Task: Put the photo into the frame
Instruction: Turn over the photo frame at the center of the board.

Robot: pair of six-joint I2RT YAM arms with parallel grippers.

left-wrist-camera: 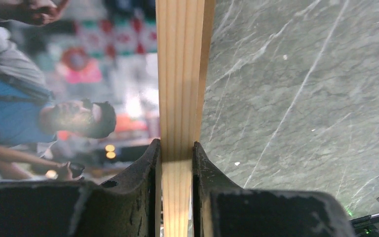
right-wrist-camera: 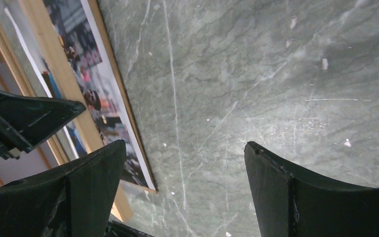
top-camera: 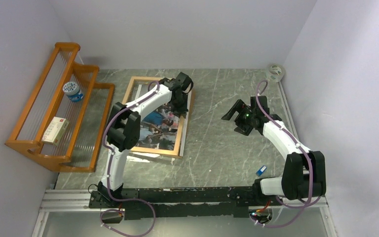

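right gripper (right-wrist-camera: 185,148) hangs with jaws wide, bare table (right-wrist-camera: 276,74) beneath and ahead of it, plenty of room to pass. off to its left, the frame (left-wrist-camera: 177,74) rail and the left gripper (left-wrist-camera: 176,148) bar the way. left's fingers hug that rail: photo (left-wrist-camera: 54,98) one side, free stone the other. rack (top-camera: 54,113) walls off the far side.

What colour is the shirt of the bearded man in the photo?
The shirt in the photo is blue, clearest in the left wrist view.
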